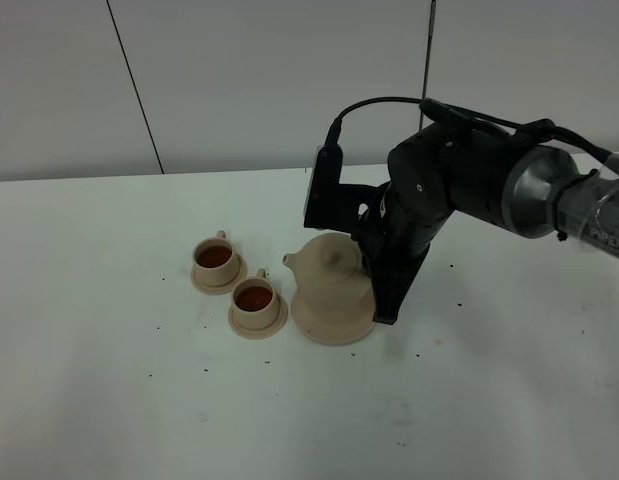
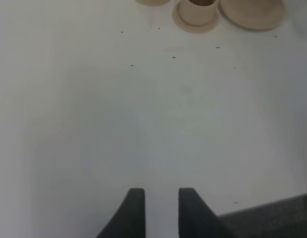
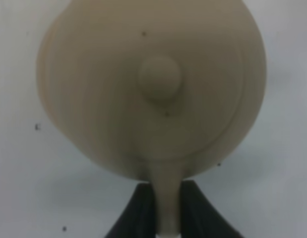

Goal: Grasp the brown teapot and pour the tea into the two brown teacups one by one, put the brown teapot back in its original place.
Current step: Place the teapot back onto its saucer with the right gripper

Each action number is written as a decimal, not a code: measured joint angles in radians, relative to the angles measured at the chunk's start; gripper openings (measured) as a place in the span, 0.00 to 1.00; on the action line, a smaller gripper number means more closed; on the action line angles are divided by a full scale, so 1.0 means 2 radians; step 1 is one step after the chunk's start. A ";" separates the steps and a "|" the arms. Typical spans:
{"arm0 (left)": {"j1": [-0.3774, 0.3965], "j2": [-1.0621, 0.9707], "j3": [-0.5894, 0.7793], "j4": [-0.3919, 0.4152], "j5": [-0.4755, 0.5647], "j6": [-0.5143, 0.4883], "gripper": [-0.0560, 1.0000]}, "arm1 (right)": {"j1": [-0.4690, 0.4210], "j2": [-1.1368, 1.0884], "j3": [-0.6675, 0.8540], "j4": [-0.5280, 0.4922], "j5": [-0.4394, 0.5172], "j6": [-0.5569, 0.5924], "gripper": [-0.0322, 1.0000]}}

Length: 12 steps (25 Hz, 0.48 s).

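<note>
**Teapot just above its saucer, right fingers at the handle**

Nearest the exterior camera lies bare white table (image 1: 119, 400), dotted with dark specks. Beyond it the teapot (image 1: 331, 272) is held upright just above the big saucer (image 1: 332, 325), spout toward the cups. The near cup (image 1: 255, 303) stands on its small saucer just left of the big saucer; the far cup (image 1: 216, 262) stands on its own saucer behind and to the left. Both hold dark reddish tea. The right gripper (image 3: 165, 210) reaches down to the right of the teapot, its fingers (image 3: 138, 210) closed narrowly on either side of the handle (image 3: 166, 198). In the left wrist view the left gripper (image 2: 158, 210) hovers over bare table, well apart from the crockery, fingers (image 2: 133, 210) narrowly parted and holding nothing.
</note>
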 joint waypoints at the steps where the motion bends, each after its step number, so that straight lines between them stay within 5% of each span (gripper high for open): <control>1: 0.000 0.000 0.000 0.000 0.000 0.000 0.28 | 0.001 0.003 0.001 0.003 0.000 0.000 0.12; 12: 0.000 0.000 0.000 0.000 0.000 0.000 0.28 | 0.001 0.023 0.001 0.011 -0.003 -0.002 0.12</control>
